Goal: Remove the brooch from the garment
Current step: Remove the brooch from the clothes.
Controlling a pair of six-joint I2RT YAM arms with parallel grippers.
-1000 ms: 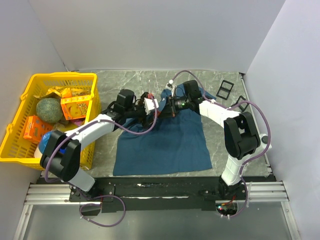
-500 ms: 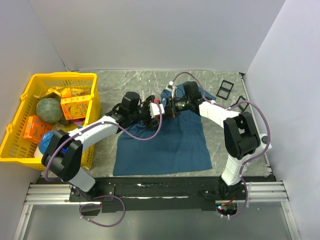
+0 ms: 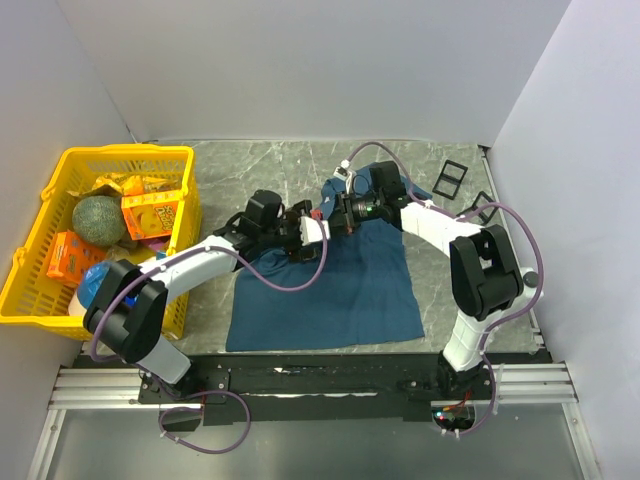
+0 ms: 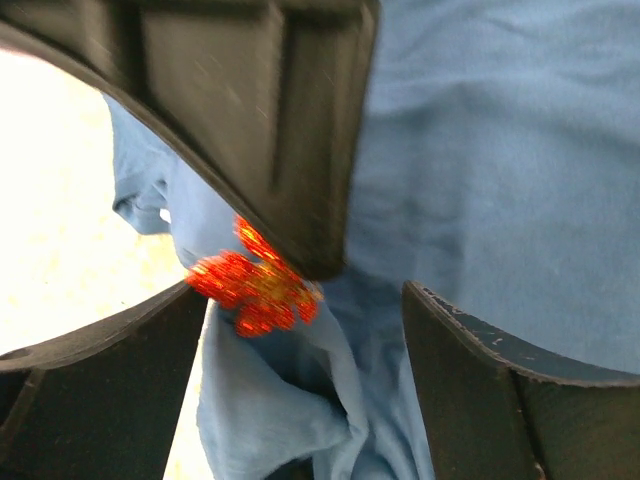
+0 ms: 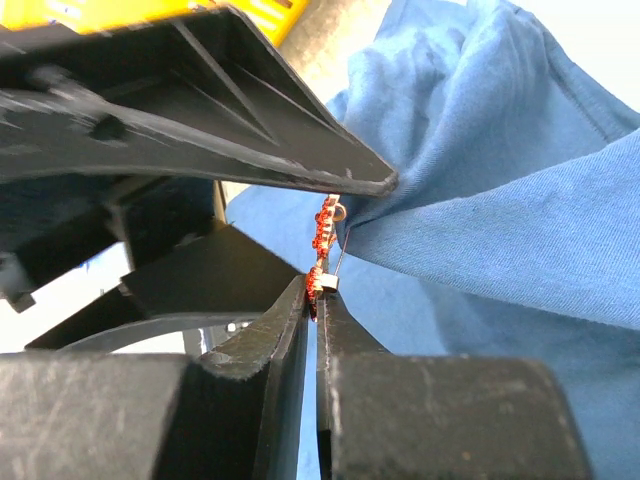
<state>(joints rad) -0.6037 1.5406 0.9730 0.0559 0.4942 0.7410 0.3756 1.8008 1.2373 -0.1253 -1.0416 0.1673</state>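
Grey marbled surface point(image 3: 260, 165) between plain white walls. Spread flat over its middle, the dark teal-blue garment point(image 3: 340, 290), far edge bunched and raised into a fold near the two wrists. Pinned on that raised fold, the brooch point(image 4: 250, 285): red, glittering, cluster-shaped, with a thin metal pin seen edge-on from the right wrist.

Right end effector point(image 5: 316, 292) clenched on the lower end of the brooch, fingertips almost meeting around it, cloth hanging away to the right. Left end effector point(image 4: 305, 300) released, fingers spread wide on either side of the brooch, one finger just beside the red cluster; cannot tell whether touching. Both arms reaching inward from opposite sides, meeting above the far part of the garment.

At the left edge of the surface, a yellow basket point(image 3: 125, 152) packed with orange packets, a greenish round ball and something blue. Near the far right corner, two small black frames point(image 3: 449, 178) lying flat.
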